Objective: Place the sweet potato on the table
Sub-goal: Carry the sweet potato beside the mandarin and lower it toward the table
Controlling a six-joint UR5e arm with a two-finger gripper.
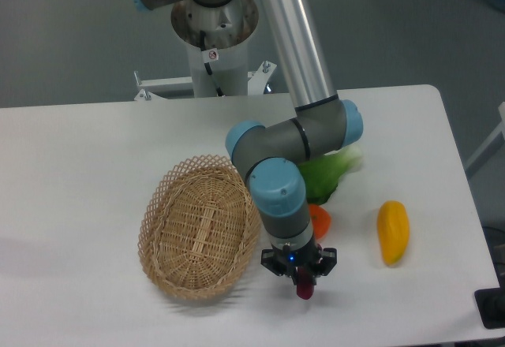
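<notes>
My gripper (pixel 302 282) points down at a slight tilt over the white table (pixel 79 173), just right of the wicker basket's near end. It is shut on the sweet potato (pixel 304 289), a small dark magenta piece whose lower tip pokes out below the fingers. Whether the tip touches the tabletop I cannot tell. The upper part of the sweet potato is hidden between the fingers.
An oval wicker basket (pixel 201 227) lies just left of the gripper. A round orange (pixel 319 219) and a green leafy vegetable (pixel 330 173) sit partly behind the arm. A yellow-orange oblong fruit (pixel 393 231) lies to the right. The table's front edge is near.
</notes>
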